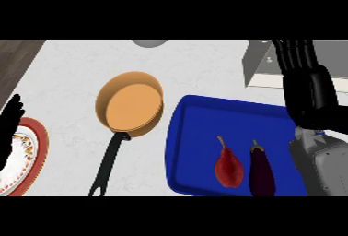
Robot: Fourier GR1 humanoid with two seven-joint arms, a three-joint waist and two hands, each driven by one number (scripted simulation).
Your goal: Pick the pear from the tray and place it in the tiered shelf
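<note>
My right hand (307,87): at two o'clock, raised above the far right corner of the tray, fingers straight and pointing away, grasping nothing.
My left hand (9,122): at nine o'clock at the view's edge, open, resting over the plate's rim.
Tiered shelf (262,64): grey, at one o'clock, just behind my right hand and partly hidden by it; the pear's destination.
Blue tray (197,138): at four o'clock, raised rim, below and left of my right hand.
Pear (228,165): red, lying on the tray's near half at five o'clock, narrow neck and stem pointing away from me, wide belly toward me. Not yet touched.
Eggplant (262,171): dark purple, just beside the pear on its right, a narrow gap between them.
Pear, handling (my judgement): light, stiff enough not to deform, smooth skin likely to slip, rounded body likely to roll when nudged; may bruise if pinched hard.
Pear, hold (my judgement): across the wide belly, thumb on the left side, fingers into the gap beside the eggplant; the neck tapers too much to hold well.
Frying pan (129,103): orange bowl, black handle toward me, at eleven o'clock, well apart from the tray's contents.
Patterned plate (31,156): red rim, at eight o'clock.
Counter (197,64): pale marbled top under everything.
</note>
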